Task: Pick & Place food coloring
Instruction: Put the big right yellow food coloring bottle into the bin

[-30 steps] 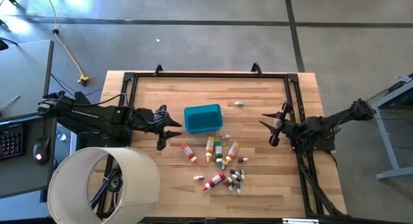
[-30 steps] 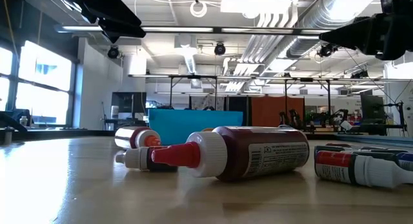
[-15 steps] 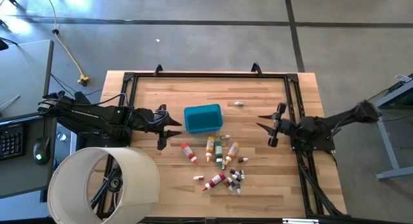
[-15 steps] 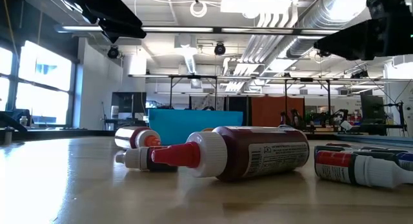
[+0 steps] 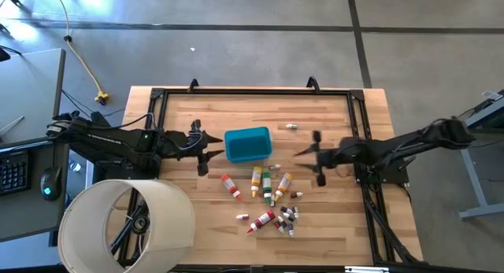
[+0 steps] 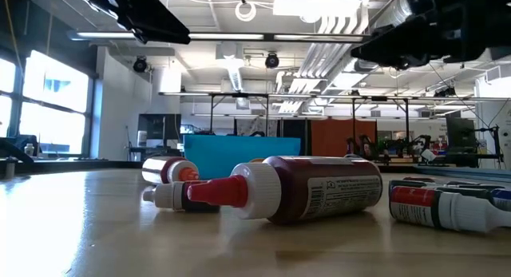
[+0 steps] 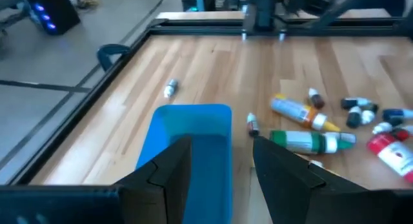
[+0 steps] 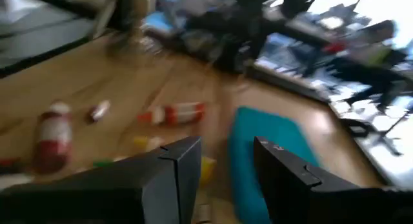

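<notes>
While the food coloring (image 5: 268, 201) is lying scattered on the table (image 5: 331, 226) nearest the front edge, the blue tub (image 5: 247, 144) is sitting just behind it, with the left pincer (image 5: 211, 153) and right pincer (image 5: 309, 156) flanking it, both spread apart, gripping nothing.

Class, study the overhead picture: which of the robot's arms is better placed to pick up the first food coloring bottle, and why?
Probably the right. The right gripper is open, close beside the orange bottle and the cluster. The left gripper, also open, sits at the blue tub's far side, farther from most bottles.
</notes>
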